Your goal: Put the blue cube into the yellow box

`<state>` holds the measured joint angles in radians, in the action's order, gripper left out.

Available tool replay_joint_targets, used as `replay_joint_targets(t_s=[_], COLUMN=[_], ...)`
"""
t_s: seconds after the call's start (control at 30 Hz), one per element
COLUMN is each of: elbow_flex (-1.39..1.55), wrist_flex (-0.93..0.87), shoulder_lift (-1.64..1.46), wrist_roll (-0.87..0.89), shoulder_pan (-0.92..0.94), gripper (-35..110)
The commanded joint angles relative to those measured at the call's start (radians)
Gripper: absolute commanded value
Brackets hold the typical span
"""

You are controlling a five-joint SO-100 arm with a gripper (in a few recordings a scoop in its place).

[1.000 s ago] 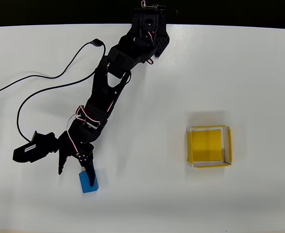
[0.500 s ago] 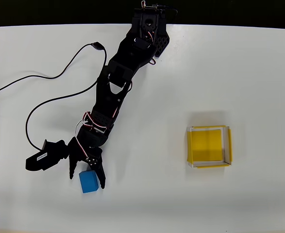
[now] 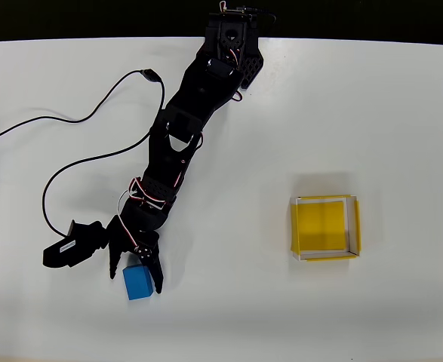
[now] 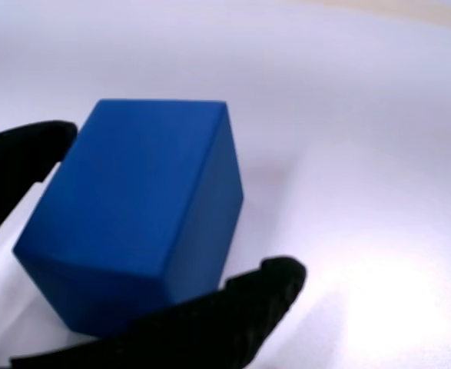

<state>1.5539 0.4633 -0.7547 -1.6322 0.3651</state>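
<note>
The blue cube [image 3: 137, 284] lies on the white table at the lower left of the overhead view. My black gripper [image 3: 136, 280] is lowered over it, open, with one finger on each side of the block. In the wrist view the blue cube [image 4: 133, 215] sits large between the two black fingers [image 4: 240, 315]. The lower finger is against or very near its side, and the left finger stands just off its edge. The yellow box [image 3: 325, 227] rests on the table far to the right, nothing inside it.
A black cable [image 3: 70, 162] loops across the table left of the arm. The arm's base [image 3: 232, 45] stands at the table's far edge, with a dark strip beyond it. White table lies between the cube and the box.
My gripper has swung right and reached down, so its fingers now straddle the blue cube instead of sitting to its upper left. In the last half second it barely moved.
</note>
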Motion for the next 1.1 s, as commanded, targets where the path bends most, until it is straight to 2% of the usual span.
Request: replay_joint_targets(t_s=[0.0, 0.2, 0.63, 0.87, 1.07], elbow_flex=[-0.095, -0.098, -0.098, -0.087, -0.037], wrist_flex=[0.057, 0.057, 0.051, 0.014, -0.04], shoulder_lift=[-0.057, -0.041, -0.032, -0.092, -0.288], wrist_roll=[-0.021, -0.031, -0.072, -0.075, -0.04], shoulder_pan=[-0.002, -0.011, -0.002, 0.003, -0.029], gripper=[48, 42, 18, 15, 15])
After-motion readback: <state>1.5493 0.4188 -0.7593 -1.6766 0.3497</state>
